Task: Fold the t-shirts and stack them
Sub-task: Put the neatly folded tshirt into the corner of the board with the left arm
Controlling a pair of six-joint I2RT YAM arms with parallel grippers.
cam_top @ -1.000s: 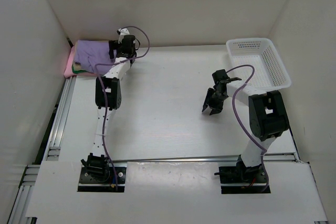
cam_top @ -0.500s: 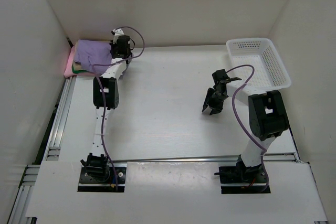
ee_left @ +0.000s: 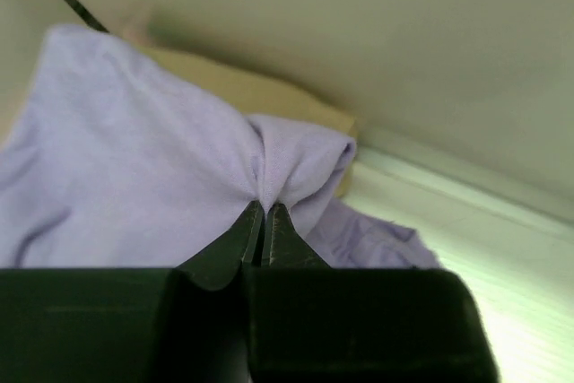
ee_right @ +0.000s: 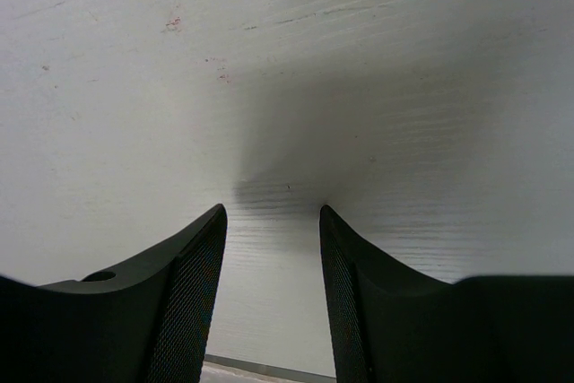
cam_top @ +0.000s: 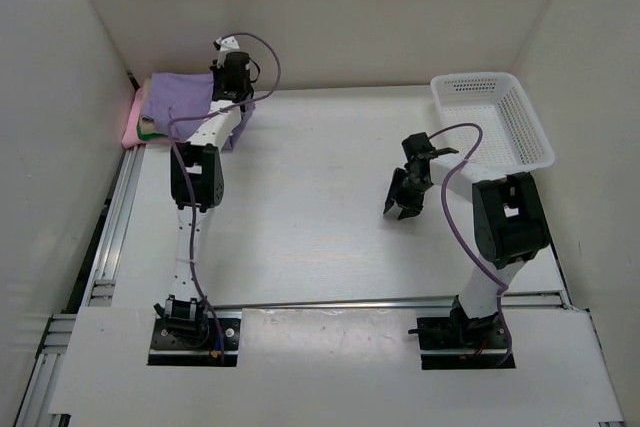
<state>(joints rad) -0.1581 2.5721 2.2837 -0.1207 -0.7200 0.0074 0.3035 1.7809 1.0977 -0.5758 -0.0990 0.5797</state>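
A stack of folded t-shirts lies in the far left corner, with the lavender t-shirt [cam_top: 175, 99] on top, a pink one [cam_top: 133, 128] at the bottom and a sliver of dark green [cam_top: 148, 127] between them. My left gripper [cam_top: 228, 87] is shut on a pinched fold of the lavender t-shirt [ee_left: 161, 177] at its right edge. A tan t-shirt [ee_left: 242, 91] peeks out beneath it in the left wrist view. A flap of lavender cloth [cam_top: 236, 127] hangs down beside the left arm. My right gripper [cam_top: 403, 205] hovers open over bare table [ee_right: 269, 87], holding nothing.
A white mesh basket [cam_top: 495, 117] stands at the far right of the table. White walls close in the back and both sides. Metal rails run along the left edge and the near edge by the arm bases.
My left gripper has closed on the lavender t-shirt's edge and moved up, lifting a fold. The right arm has stayed in place.
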